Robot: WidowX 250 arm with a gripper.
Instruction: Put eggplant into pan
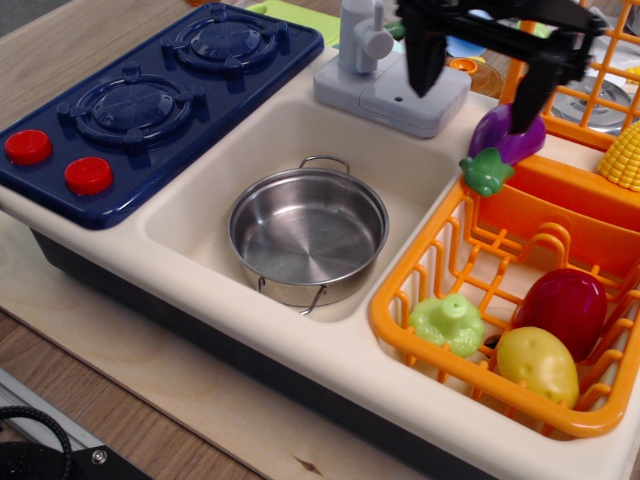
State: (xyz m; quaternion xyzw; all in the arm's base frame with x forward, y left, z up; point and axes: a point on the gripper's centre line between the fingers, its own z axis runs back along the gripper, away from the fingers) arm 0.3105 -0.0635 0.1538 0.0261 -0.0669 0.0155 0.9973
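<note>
The purple eggplant (497, 137) with its green cap lies on the rim of the orange dish rack (400, 330), at the rack's upper left corner. The steel pan (300, 245) stands empty in the cream sink, left of and below the eggplant. My black gripper (478, 85) is open and empty, hanging just above the eggplant. Its right finger (527, 95) covers the eggplant's upper right side; its left finger hangs over the grey faucet base.
A blue two-burner stove (130, 100) with red knobs sits left of the sink. A grey faucet (362, 35) stands behind it. The rack holds a pale green lettuce toy (450, 322), a dark red oval toy (565, 305) and a yellow potato (538, 362); corn (625, 155) lies behind them, at the rack's back edge.
</note>
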